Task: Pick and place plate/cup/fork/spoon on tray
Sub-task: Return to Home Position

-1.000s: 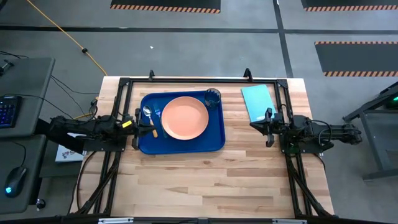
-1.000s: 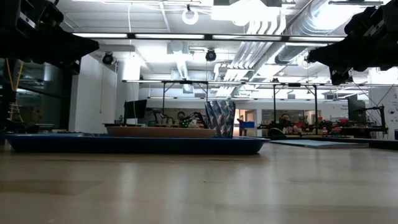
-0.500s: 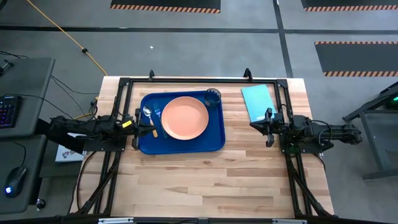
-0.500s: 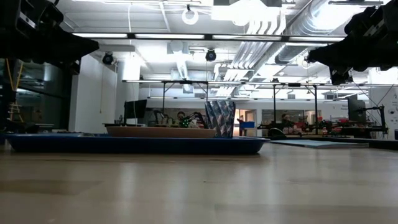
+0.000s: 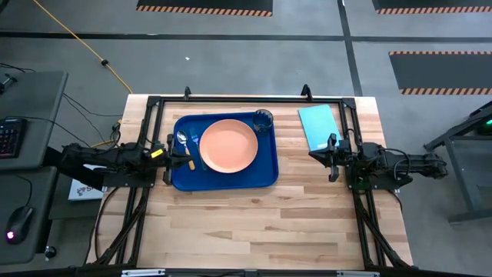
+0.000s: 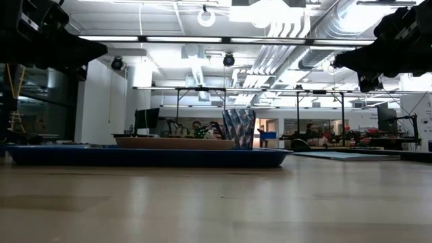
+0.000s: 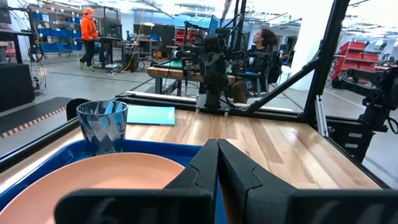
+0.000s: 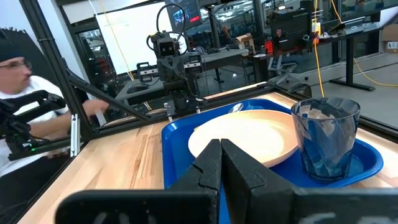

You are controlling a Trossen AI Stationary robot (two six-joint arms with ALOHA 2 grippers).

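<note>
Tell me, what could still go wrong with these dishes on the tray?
The left hand hangs over the tray's left edge near the spoon; a stray move might knock it. The cup stands in a corner beside the plate, so a bump could tip it. The right hand waits beside the tray.

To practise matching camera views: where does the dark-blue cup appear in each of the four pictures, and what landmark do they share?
High view: cup in the tray's upper right corner.
Low view: cup upright near the centre, at the plate's right end.
Left wrist view: cup on the tray, beyond the plate.
Right wrist view: cup close by, beside the plate.
Shared landmark: the plate, beside the cup everywhere.
</note>
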